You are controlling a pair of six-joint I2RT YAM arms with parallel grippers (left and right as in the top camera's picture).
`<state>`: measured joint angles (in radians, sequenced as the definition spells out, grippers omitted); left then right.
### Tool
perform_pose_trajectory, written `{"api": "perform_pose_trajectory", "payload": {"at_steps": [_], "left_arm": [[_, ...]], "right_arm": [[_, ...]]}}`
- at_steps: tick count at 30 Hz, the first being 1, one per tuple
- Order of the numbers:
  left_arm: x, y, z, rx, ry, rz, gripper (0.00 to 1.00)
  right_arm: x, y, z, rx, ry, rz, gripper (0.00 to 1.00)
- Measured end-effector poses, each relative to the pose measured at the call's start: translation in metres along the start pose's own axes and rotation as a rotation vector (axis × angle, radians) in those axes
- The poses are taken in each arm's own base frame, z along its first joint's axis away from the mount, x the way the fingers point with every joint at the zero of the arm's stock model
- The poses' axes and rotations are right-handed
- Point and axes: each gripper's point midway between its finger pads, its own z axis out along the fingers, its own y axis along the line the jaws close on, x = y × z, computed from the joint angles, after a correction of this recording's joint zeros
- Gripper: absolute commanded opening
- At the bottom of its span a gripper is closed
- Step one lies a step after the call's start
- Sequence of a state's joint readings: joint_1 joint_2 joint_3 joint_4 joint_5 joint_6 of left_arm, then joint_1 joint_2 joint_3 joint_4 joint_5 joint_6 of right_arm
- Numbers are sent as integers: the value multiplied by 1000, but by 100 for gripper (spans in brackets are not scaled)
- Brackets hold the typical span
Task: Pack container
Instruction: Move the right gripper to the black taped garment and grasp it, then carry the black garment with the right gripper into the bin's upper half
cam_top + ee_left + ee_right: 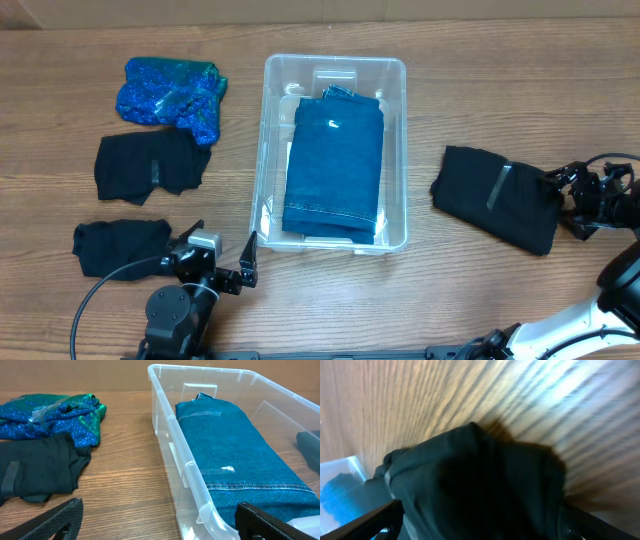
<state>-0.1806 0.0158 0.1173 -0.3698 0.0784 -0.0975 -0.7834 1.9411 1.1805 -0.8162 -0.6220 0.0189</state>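
The clear plastic container [267, 150] stands mid-table with folded blue jeans [335, 165] lying in it; it also shows in the left wrist view [167, 417] with the jeans [235, 455]. My left gripper [222, 258] is open and empty at the container's front-left corner, its fingers [160, 530] spread just outside the bin. My right gripper [566, 205] is at the right edge of a folded black garment [497, 195]. Its fingers [487, 522] are wide apart with that black cloth [480, 480] between them; the view is blurred.
Left of the container lie a sparkly blue-green garment [170, 93], a black garment [150, 165] and another black garment [120, 245]. The first two also show in the left wrist view, sparkly [50, 415] and black [40, 470]. Bare wood lies between them and the bin.
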Motion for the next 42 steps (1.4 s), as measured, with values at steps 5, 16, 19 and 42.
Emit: {"api": "perform_pose_trajectory", "payload": {"at_steps": [5,16,19,42], "left_arm": [[0,0,0,0,0,0,100],[0,0,0,0,0,0,100],[0,0,0,0,0,0,100],[0,0,0,0,0,0,100]], "right_arm": [[4,19,16,-6,41,-91,79],[15,26,40,96,113,-171,4],[20,34,36,78,193,-158,4],[124,493,-102,-606,-49,-763,4]]}}
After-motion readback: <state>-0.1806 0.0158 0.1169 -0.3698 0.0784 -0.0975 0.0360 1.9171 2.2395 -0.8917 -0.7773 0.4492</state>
